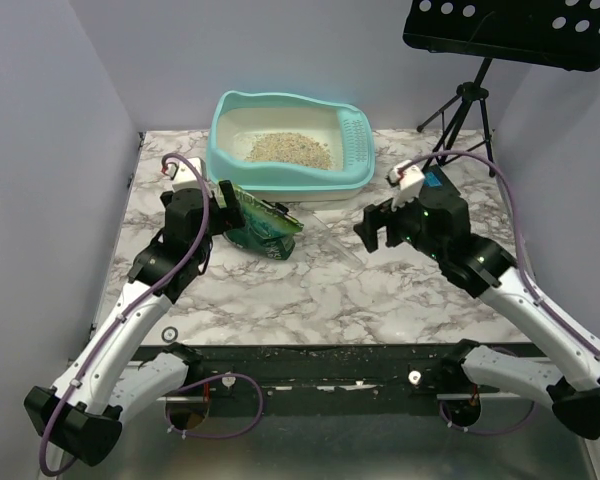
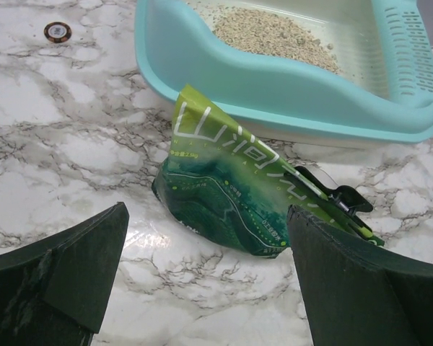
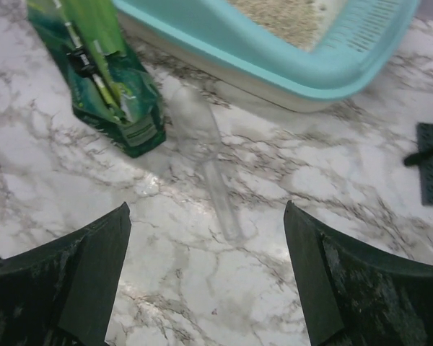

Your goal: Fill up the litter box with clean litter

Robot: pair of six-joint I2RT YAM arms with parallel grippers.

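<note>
Lying just before the litter box (image 1: 280, 184), the green pouch (image 1: 265, 228) is handy for the open left end effector (image 1: 223, 207); the right end effector (image 1: 378, 230), open too, hovers empty.

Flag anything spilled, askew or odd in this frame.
Pale granules are scattered only inside the litter box. The green pouch lies on its side beside it, folded under a black clip.
</note>
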